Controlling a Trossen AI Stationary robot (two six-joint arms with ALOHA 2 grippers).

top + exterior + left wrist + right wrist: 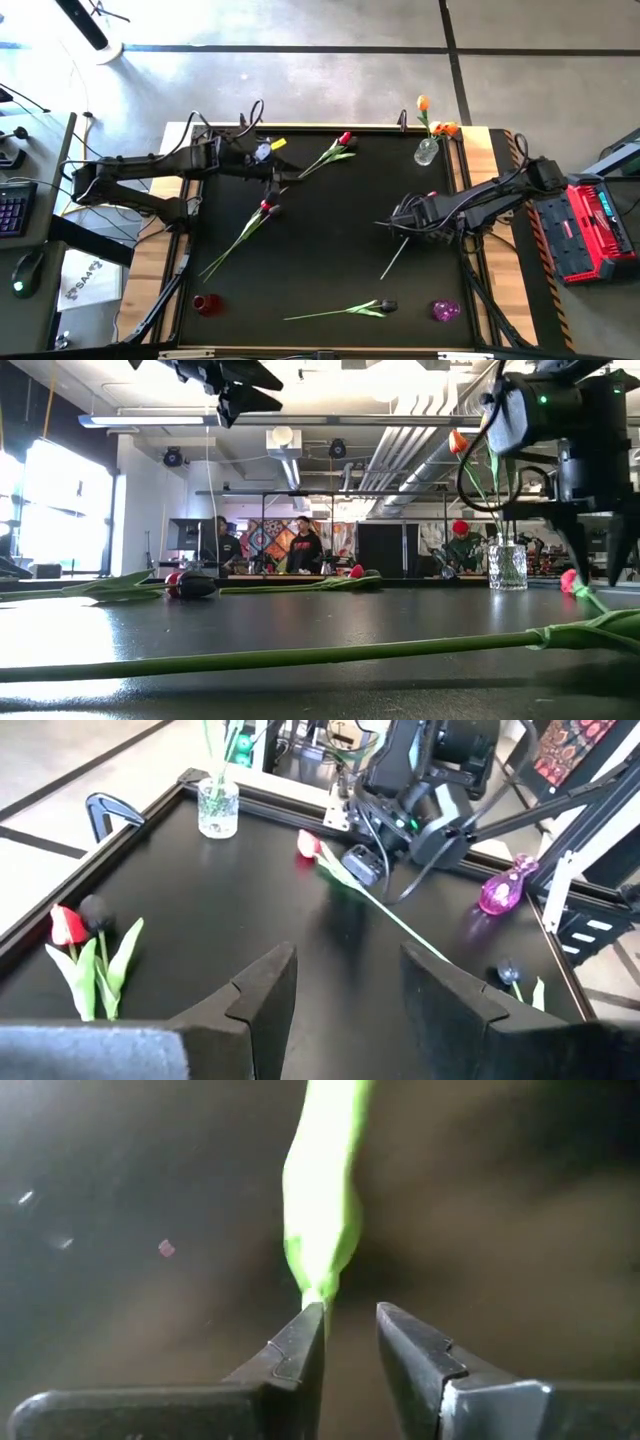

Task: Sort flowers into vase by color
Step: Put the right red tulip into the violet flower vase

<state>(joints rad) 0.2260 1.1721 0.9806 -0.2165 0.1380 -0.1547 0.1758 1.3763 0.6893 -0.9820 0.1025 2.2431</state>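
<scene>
Several tulips lie on the black table. A pink tulip lies on its side under my right arm, its stem running toward the near edge. My right gripper points down over that stem, narrowly open with nothing between the fingers. Two red tulips lie at the far middle and centre left. A dark tulip lies near the front. My left gripper hovers open and empty above the far left of the table. A clear vase holds orange tulips. My right gripper comes from above, pointing down at the pink tulip's stem. A green leaf tip ends right at one fingertip; I cannot tell whether they touch. Nothing sits between the fingers.
A red vase stands at the near left corner and a purple vase at the near right. The clear vase stands at the far right edge. A raised frame borders the table. People stand in the room beyond.
</scene>
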